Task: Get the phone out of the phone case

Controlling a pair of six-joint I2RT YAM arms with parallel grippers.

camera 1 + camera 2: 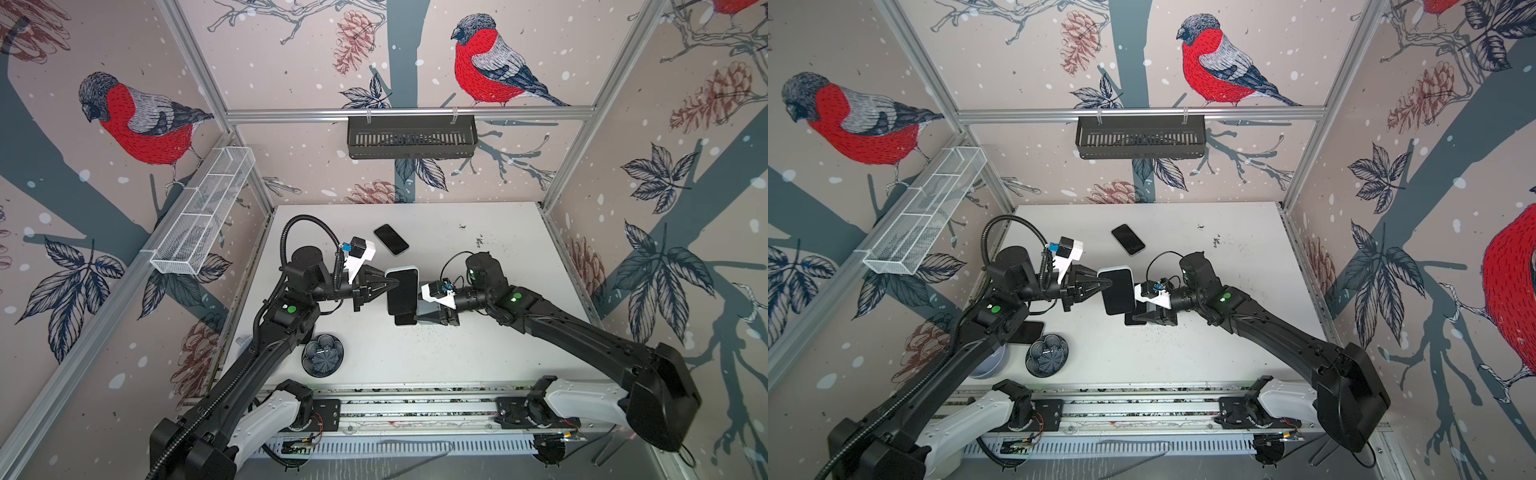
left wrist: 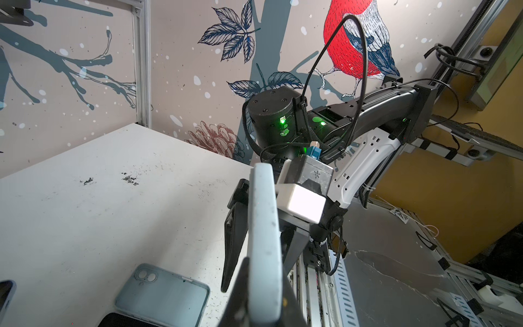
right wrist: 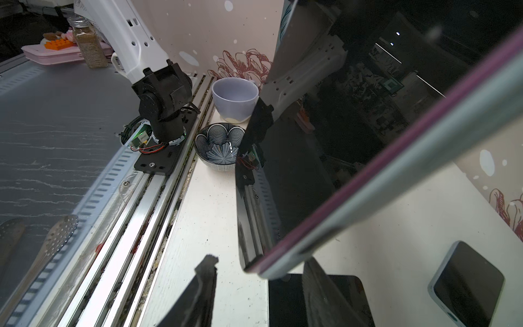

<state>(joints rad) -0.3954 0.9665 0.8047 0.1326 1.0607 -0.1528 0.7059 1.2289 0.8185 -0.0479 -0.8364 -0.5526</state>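
A phone [image 1: 402, 295] with a black screen sits in a pale blue phone case [image 1: 401, 271], held above the table's middle. My left gripper [image 1: 395, 284] is shut on the case's left edge; in the left wrist view the pale case edge [image 2: 264, 240] runs between its jaws [image 2: 264, 283]. My right gripper [image 1: 417, 318] is open at the phone's near right corner. In the right wrist view its two fingers [image 3: 205, 283] stand apart on either side of that corner [image 3: 259, 263], touching nothing that I can see. The phone's pinkish side [image 3: 396, 147] shows against the case.
A bare black phone [image 1: 404, 320] lies on the white table [image 1: 498, 353] under the held one. An empty pale case [image 2: 162, 294] lies nearby. Another cased phone [image 1: 390, 239] lies farther back. A patterned bowl [image 1: 323, 354] and a pale cup [image 1: 990, 361] stand front left.
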